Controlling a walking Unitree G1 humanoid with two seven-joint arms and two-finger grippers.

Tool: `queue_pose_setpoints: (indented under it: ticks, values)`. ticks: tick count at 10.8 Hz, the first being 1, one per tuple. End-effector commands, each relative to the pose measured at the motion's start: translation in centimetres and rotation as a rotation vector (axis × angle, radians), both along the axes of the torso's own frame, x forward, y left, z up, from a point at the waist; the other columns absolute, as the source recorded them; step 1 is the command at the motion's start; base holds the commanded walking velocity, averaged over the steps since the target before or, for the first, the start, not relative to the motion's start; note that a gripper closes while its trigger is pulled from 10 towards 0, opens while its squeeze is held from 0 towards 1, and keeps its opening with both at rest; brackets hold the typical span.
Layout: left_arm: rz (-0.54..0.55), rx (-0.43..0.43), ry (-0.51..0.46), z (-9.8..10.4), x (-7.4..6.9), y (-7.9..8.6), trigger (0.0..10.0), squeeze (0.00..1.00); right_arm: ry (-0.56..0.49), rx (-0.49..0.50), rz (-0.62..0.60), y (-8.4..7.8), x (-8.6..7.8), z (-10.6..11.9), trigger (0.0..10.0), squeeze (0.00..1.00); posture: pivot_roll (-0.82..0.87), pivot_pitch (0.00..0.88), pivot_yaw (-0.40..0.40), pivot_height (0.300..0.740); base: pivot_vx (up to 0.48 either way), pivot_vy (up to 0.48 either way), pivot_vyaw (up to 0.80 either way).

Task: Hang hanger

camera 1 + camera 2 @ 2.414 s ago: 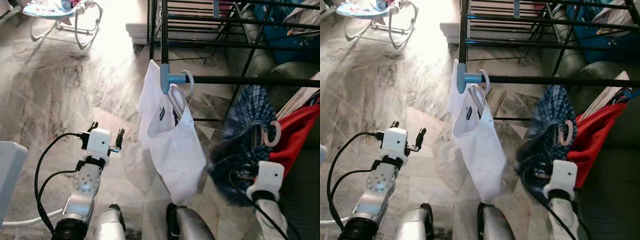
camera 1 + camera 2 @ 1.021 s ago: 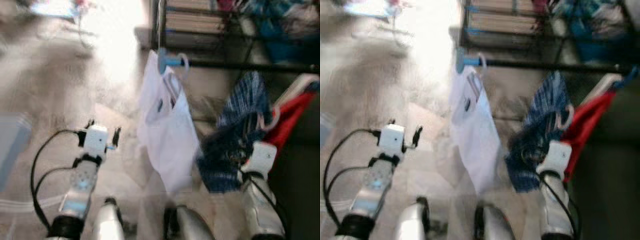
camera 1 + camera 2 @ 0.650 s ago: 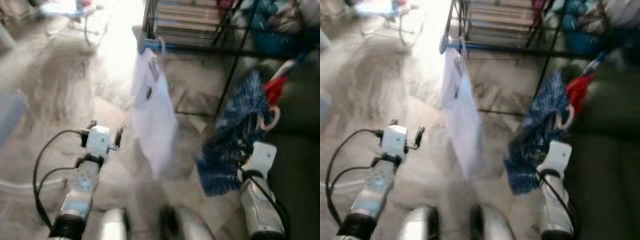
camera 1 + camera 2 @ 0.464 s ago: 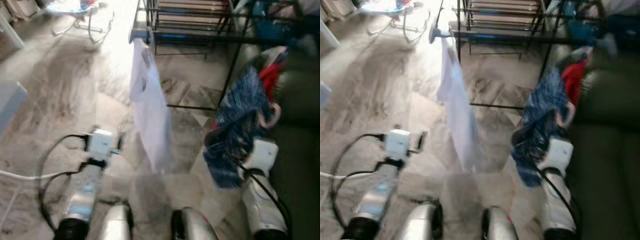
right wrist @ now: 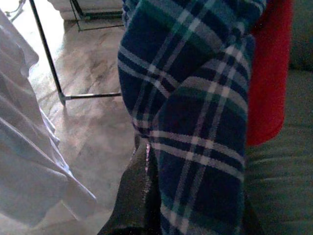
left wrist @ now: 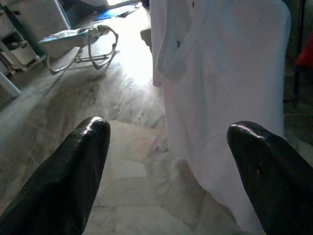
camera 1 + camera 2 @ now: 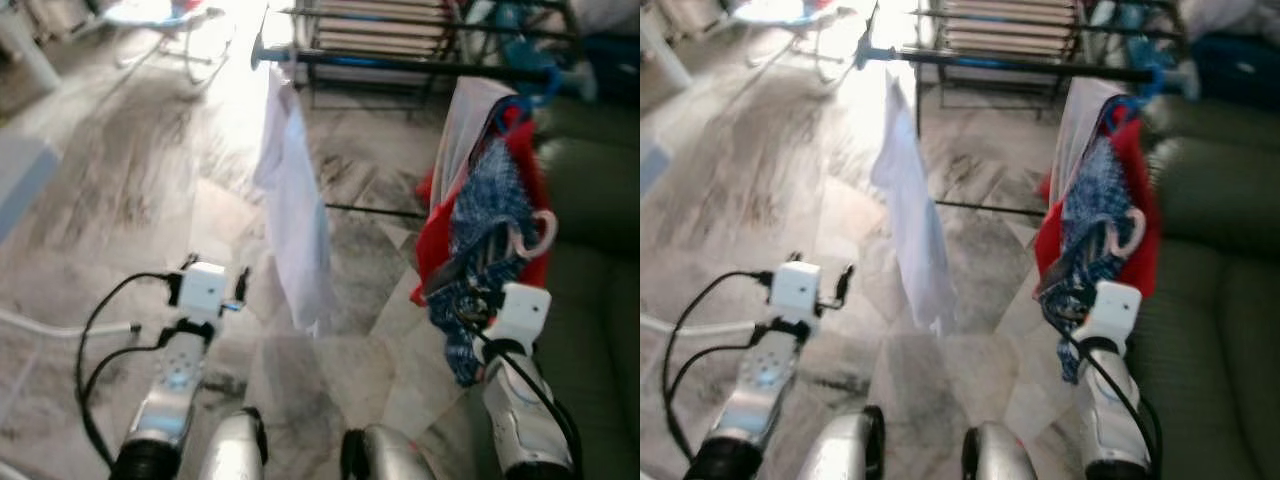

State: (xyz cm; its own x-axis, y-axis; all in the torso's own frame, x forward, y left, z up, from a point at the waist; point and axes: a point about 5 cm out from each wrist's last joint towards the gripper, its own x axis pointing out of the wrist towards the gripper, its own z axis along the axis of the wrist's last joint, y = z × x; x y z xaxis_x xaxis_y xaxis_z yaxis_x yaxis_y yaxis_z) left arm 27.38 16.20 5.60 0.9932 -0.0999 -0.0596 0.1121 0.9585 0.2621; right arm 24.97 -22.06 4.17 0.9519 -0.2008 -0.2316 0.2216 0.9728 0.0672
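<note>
Right wrist view: right gripper fingers clamped on plaid shirt with hanger; left wrist view: left gripper wide.

Strong daylight enters from the far end of the room and burns out the grey marble floor near the black metal drying rack, where detail is lost in glare. Both head views are softly motion-blurred, most at the edges. The hanging white shirt glows, lit from behind. In the left wrist view the left end effector is dark but fairly sharp, with glossy highlights. The right wrist view is dim; the blue plaid cloth lies in shade.
</note>
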Motion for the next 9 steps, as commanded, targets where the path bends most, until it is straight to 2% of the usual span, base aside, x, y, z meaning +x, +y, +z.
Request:
queue_pose_setpoints:
  ticks: [1, 5, 9]
  values:
    - [0.017, 0.012, 0.005, -0.18, -0.24, 0.44, 10.0, 0.00, -0.037, 0.000, 0.038, 0.49, 0.28, 0.64, 10.0, 0.00, -0.04, 0.179, -0.036, 0.740, 0.000, 0.000, 0.80]
    - [0.023, 0.025, 0.002, -0.20, -0.12, 0.25, 10.0, 0.00, -0.079, 0.005, 0.060, 0.45, 0.80, 1.55, 10.0, 0.00, -0.04, 0.177, -0.037, 0.740, 0.000, 0.000, 0.80]
    - [0.029, 0.020, 0.004, -0.25, -0.13, 0.20, 10.0, 0.00, -0.070, 0.007, 0.058, 0.47, 0.75, 1.32, 10.0, 0.00, -0.04, 0.176, -0.036, 0.740, 0.000, 0.000, 0.80]
